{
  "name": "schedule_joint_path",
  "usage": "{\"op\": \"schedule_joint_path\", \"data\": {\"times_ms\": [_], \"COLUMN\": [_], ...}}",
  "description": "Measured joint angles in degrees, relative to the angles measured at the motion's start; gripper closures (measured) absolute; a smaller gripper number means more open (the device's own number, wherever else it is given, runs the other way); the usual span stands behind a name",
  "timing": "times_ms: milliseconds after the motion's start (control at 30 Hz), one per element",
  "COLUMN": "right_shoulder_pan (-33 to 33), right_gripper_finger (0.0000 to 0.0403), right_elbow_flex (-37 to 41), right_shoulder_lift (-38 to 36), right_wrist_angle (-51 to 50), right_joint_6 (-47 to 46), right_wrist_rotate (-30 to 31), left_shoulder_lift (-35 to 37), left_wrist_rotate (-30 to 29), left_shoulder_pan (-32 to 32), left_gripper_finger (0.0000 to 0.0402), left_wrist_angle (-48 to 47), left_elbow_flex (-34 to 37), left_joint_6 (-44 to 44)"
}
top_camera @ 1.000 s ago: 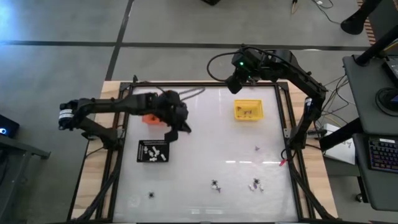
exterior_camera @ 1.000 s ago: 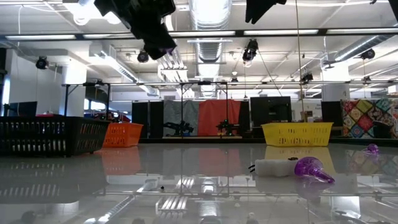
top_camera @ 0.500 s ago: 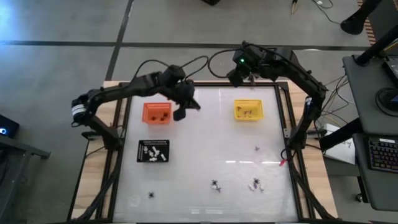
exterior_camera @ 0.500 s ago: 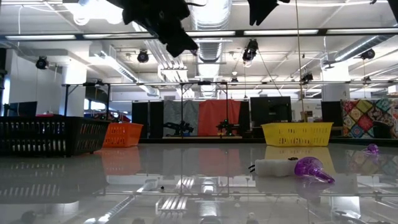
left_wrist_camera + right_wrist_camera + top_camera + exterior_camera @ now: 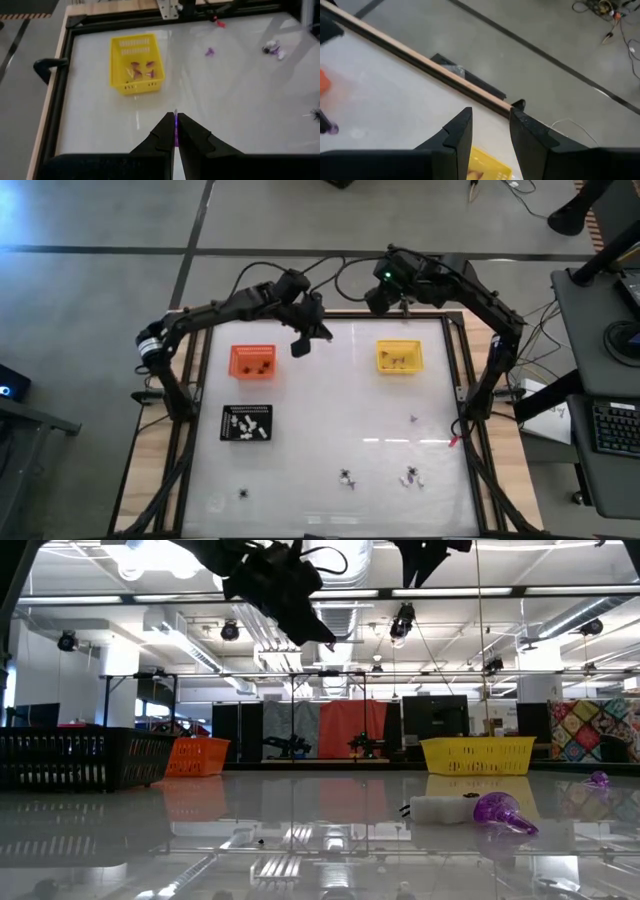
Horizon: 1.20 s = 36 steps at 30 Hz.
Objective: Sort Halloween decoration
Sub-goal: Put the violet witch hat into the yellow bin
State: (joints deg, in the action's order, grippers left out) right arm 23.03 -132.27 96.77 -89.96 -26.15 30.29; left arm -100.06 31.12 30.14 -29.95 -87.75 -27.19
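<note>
My right pincer [image 5: 490, 131], fingers [image 5: 457, 135] parted, nothing between them, over white tabletop [image 5: 380, 95] by wooden edge [image 5: 420, 67]. Yellow tray [image 5: 487, 170] corner below. Grey floor [image 5: 530, 30], cables [image 5: 600, 10] beyond.

White table [image 5: 330, 410] carries orange tray [image 5: 252, 362], yellow tray [image 5: 399, 357], black tray [image 5: 246, 423], scattered trinkets [image 5: 345, 478].

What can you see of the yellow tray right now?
The yellow tray is a small rectangular basket of what looks like plastic, with slotted walls and a raised rim. It sits flat and upright on the white table, on the right arm's side near the far edge. A few small brownish trinkets lie inside it. Nothing touches it: the left claw hangs off to its side over bare table.
</note>
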Motion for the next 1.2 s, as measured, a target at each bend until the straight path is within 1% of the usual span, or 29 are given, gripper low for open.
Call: {"op": "schedule_joint_path", "data": {"times_ms": [167,433,567,667,867,933,1067,1200], "right_shoulder_pan": [0.0,0.3,0.3,0.3,0.2,0.2,0.8,1.6], "right_gripper_finger": [0.0282,0.0282,0.0282,0.0282,0.0282,0.0282,0.0282,0.0282], "right_elbow_flex": [4.7,13.7,17.1,18.8,22.0,23.5,27.1,32.2], "right_shoulder_lift": [0.0,0.0,0.0,-0.4,-3.0,-4.4,-7.8,-11.3], "right_wrist_angle": [0.0,0.0,0.1,1.5,10.4,13.3,17.7,25.6], "right_joint_6": [-1.7,-5.1,-7.7,-7.9,-5.6,-4.7,-4.3,-2.2], "right_wrist_rotate": [-0.4,-0.3,-0.3,-0.7,-8.0,-9.6,-10.8,-18.3], "left_shoulder_lift": [-1.3,-2.4,-2.4,-2.4,-2.4,-2.4,-2.4,-2.4], "left_wrist_rotate": [4.4,4.6,7.4,7.6,7.6,7.6,7.6,7.6], "left_shoulder_pan": [2.0,3.8,4.3,4.4,4.9,4.9,4.9,4.9], "left_gripper_finger": [0.0402,0.0402,0.0402,0.0402,0.0402,0.0402,0.0402,0.0402], "left_wrist_angle": [1.8,6.5,8.2,9.9,13.6,14.8,16.8,18.6], "left_elbow_flex": [-0.8,-0.8,-0.8,-0.8,-0.8,-0.8,-0.8,-0.8], "left_joint_6": [-0.8,-1.0,-0.9,-0.5,1.0,1.7,2.6,3.8]}}
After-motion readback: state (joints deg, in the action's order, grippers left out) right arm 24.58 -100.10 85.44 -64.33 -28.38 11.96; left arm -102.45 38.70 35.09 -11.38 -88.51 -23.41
